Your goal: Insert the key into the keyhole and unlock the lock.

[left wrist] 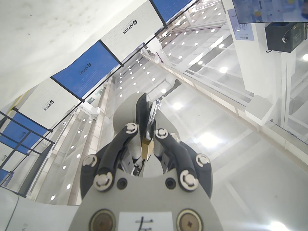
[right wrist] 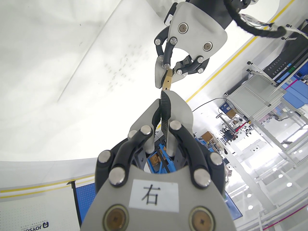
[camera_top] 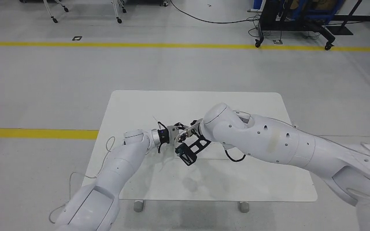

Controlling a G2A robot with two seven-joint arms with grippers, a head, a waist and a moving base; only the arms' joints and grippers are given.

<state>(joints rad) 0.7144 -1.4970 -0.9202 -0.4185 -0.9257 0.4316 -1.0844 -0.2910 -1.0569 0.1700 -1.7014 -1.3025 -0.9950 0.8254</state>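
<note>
Counter (camera_top: 254, 115): white; both arms meet in the air above its middle
Right gripper (right wrist: 165, 97): clenched, pads pressed together; key likely pinched between them, hidden
Lock (right wrist: 167, 80): small brass body; free end touching the right gripper's tip
Left gripper (left wrist: 149, 100): clamped on the lock; silver piece (left wrist: 154, 111) beside it, shackle or key I cannot tell
Risk: slight tilt between arms could jam the key at the lock face; a hard twist could spin the lock in its grip or drop it
Axis: lock's length runs from left gripper toward right, nearly in line with the right fingers
</note>
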